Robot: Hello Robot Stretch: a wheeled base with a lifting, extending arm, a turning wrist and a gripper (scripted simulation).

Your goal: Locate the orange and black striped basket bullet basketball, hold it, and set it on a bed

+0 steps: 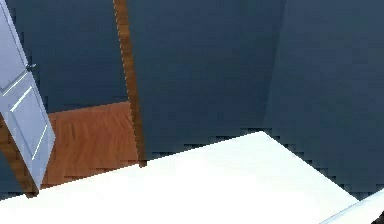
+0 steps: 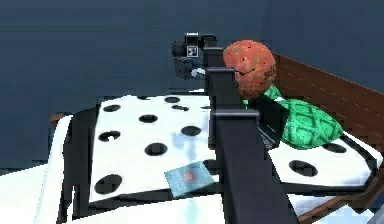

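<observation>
A bed [image 2: 130,150] with a white cover dotted with black spots lies across the arm side view, its brown wooden headboard [image 2: 335,92] at the view's right. The arm [image 2: 235,165] reaches out over the bed as a dark bar, and the gripper [image 2: 188,50] sits at its far end, above the bed's far edge and against the dark blue wall [image 2: 70,50].

The basketball [image 2: 250,63], a round orange-red thing with darker mottling, is at the head end of the bed. It is just beside the arm's far end, on the headboard side, and directly above a green patterned pillow [image 2: 310,122]. Whether it rests on the pillow or is lifted off it cannot be told. Nor can it be told how the gripper's fingers stand or whether the gripper holds anything.

A dark flat thing [image 2: 268,130] lies on the bed beside the pillow, close against the arm. A thin pale booklet [image 2: 188,177] lies on the cover nearer the bed's near edge.

In the forward view, a white surface [image 1: 230,180] fills the bottom. Beyond it are a blue wall [image 1: 220,60], a wooden door frame [image 1: 130,80], a wooden floor [image 1: 90,140] and a white door [image 1: 22,100].
</observation>
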